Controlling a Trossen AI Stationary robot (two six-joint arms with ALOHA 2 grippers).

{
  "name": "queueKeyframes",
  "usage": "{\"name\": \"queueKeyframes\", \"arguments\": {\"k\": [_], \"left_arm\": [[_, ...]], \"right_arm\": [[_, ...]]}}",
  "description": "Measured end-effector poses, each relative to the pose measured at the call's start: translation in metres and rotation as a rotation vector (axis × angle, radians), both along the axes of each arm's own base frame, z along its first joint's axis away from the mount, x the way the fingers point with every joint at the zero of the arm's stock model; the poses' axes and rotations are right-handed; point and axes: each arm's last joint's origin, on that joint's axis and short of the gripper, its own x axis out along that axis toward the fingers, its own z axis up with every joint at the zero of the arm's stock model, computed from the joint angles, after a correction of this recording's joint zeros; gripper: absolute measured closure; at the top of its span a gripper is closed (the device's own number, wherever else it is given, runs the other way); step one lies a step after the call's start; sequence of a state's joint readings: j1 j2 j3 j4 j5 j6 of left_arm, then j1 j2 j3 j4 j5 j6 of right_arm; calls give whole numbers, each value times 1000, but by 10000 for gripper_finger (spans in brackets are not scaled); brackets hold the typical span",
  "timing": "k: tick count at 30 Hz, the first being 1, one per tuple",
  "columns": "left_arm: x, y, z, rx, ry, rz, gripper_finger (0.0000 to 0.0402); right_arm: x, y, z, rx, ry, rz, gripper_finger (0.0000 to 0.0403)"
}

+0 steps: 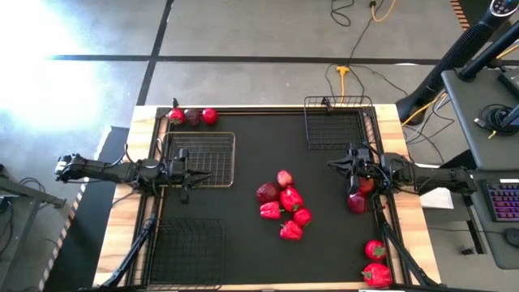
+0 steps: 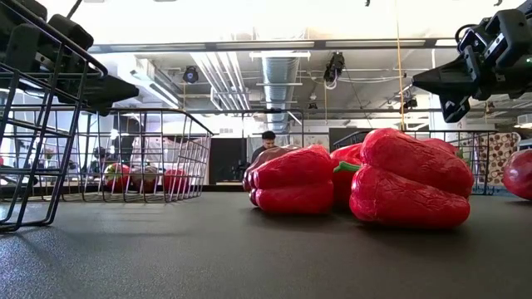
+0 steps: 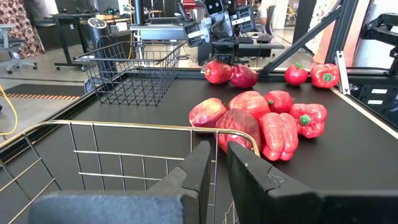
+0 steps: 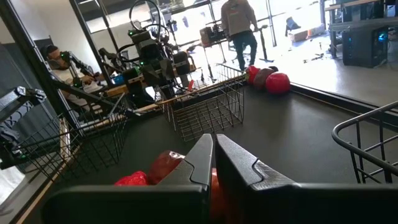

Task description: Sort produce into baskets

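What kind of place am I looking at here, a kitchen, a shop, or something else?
Most likely a robotics lab or workshop, not a kitchen. The ceiling has bare ducts, a desk with a keyboard stands beside the black table, and cables trail across the concrete floor.

You have a black mat covering the light wooden table. Beyond its far edge, a yellow cable runs across the grey floor. To the right stands a grey desk with a keyboard on it. In the room behind, a person stands by a workbench, and another person sits far off.
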State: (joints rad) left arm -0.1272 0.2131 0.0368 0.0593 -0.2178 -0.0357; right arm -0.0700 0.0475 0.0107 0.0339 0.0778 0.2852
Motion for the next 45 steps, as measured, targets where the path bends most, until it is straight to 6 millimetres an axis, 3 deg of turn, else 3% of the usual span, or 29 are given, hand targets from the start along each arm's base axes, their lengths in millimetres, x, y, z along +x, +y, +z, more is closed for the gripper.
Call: {"name": "queueKeyframes", "arguments": {"k": [39, 45], "left_arm": [[0, 0, 0, 0, -1, 0, 364], [0, 0, 0, 0, 0, 0, 364]], "right_arm": [[0, 0, 0, 3, -2, -1, 390], [-1, -3, 2, 154, -57, -101, 390]]}}
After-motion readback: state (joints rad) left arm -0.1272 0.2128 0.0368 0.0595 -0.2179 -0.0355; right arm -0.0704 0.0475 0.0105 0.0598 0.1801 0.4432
